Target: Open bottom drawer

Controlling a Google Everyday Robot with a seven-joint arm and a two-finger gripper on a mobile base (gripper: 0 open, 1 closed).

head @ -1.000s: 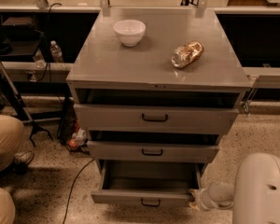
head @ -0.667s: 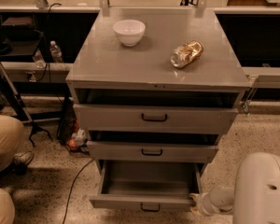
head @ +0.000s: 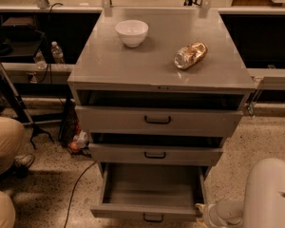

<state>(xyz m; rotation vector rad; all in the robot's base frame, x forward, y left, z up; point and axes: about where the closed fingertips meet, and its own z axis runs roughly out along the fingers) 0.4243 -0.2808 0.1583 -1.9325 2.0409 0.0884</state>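
Observation:
The bottom drawer (head: 152,212) of the grey metal cabinet (head: 161,65) stands pulled out, and its empty inside shows. Its low front carries a small black loop handle (head: 153,217) at the lower edge of the view. My gripper (head: 203,209) sits at the drawer's right front corner, at the end of my white arm (head: 270,196) that comes in from the lower right. The middle drawer (head: 155,154) and top drawer (head: 157,120) each stand a little way out.
A white bowl (head: 132,32) and a crushed shiny can (head: 190,55) lie on the cabinet top. A person's legs (head: 4,141) are at the left. A black cable (head: 78,184) runs over the floor left of the drawer, and a water bottle (head: 57,52) stands behind.
The bottom drawer has slid a little further out towards the camera. My arm has drawn back with it.

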